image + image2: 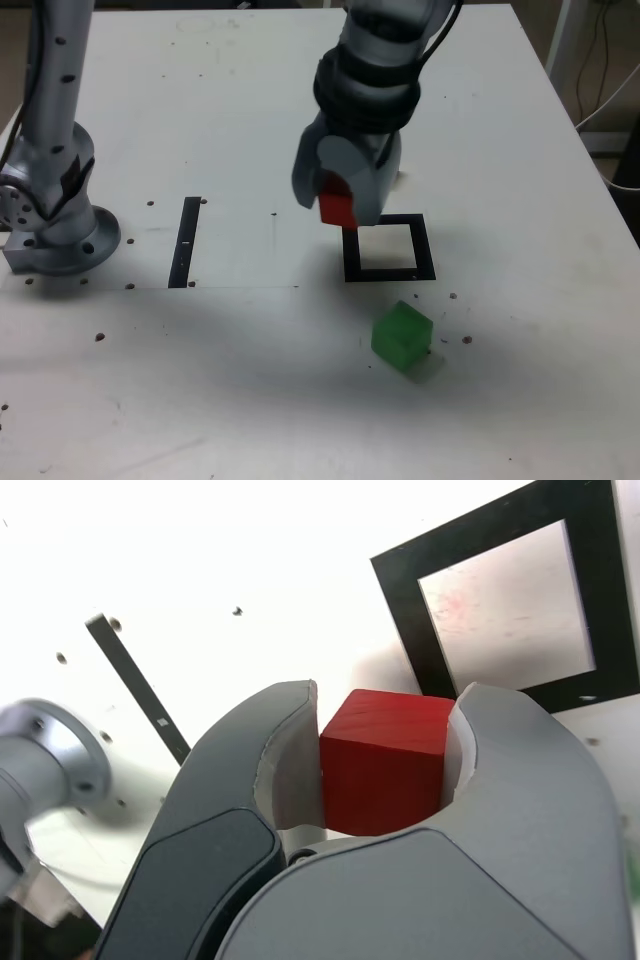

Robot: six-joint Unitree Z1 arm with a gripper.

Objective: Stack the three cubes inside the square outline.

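1. Exterior view: the gripper (pixel 338 198) is clamped on one red cube (pixel 337 209), up above the table; the one square outline (pixel 390 275) lies towards four o'clock from it. One green cube (pixel 402 336) sits outside, at the outline's six o'clock. I can't see a yellow one.
2. Wrist view: one red cube between two fingers, one outline beyond, not directly beneath it.

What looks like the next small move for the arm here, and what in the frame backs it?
Probably ease the gripper over the square outline, then lower. The red cube sits between the jaws, raised off the table, and the outline's white centre shows bare, beside rather than under the cube.
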